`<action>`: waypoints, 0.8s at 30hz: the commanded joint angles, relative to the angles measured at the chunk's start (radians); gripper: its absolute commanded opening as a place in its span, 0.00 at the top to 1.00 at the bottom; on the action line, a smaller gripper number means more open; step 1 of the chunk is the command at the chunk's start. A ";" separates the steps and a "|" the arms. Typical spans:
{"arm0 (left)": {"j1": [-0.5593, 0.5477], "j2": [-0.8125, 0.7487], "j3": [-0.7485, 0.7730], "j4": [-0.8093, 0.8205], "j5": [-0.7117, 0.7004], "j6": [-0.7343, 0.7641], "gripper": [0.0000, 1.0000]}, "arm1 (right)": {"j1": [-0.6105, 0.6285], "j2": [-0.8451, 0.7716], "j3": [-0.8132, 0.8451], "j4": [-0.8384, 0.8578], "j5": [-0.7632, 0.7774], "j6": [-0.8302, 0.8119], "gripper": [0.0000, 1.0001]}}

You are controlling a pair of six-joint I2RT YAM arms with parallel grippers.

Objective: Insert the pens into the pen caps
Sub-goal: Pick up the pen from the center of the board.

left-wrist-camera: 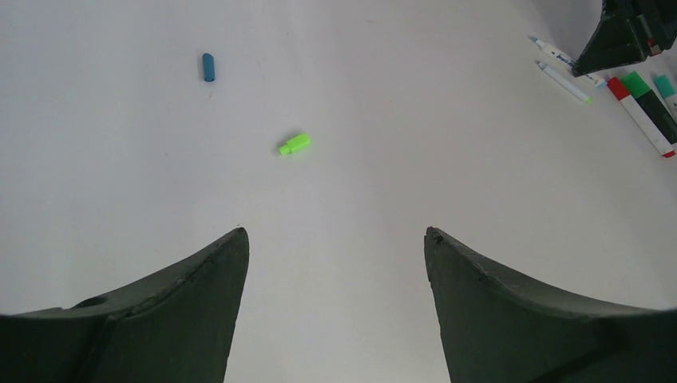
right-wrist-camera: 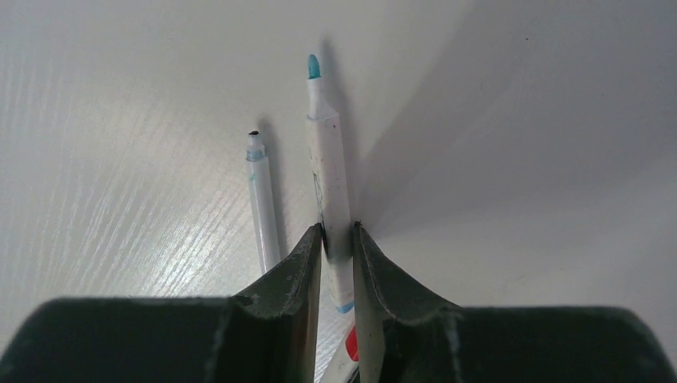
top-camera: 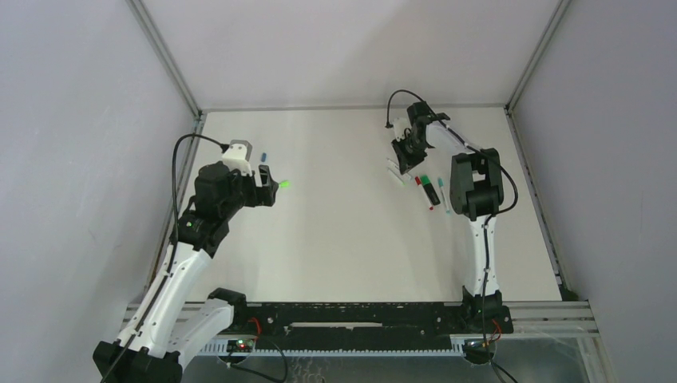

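The right end effector is pinching a white teal-tipped pen. The left end effector is hanging wide open, holding nothing, near the bright green cap.

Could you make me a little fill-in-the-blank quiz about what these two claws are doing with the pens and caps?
The right claw is shut on a white ____ with a teal tip.
The left claw is ____, holding nothing.
The cap nearest the left claw is bright ____.
Missing words: pen, open, green.
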State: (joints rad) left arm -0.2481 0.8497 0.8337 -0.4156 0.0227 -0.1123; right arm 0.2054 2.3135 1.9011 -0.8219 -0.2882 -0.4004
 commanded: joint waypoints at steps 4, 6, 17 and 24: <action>0.006 0.000 -0.011 0.012 0.013 0.023 0.16 | 0.035 0.022 0.003 -0.017 0.073 -0.042 0.72; 0.006 0.001 -0.011 0.012 0.013 0.023 0.16 | 0.042 0.021 -0.002 -0.017 0.080 -0.047 0.71; 0.006 0.006 -0.012 0.012 0.014 0.026 0.16 | 0.037 -0.004 -0.003 -0.022 0.045 -0.043 1.00; 0.006 0.003 -0.016 0.020 0.054 0.032 0.16 | -0.008 -0.166 -0.099 0.076 -0.072 -0.016 1.00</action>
State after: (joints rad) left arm -0.2481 0.8570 0.8337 -0.4152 0.0349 -0.1101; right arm 0.2180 2.2822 1.8561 -0.7921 -0.2703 -0.4393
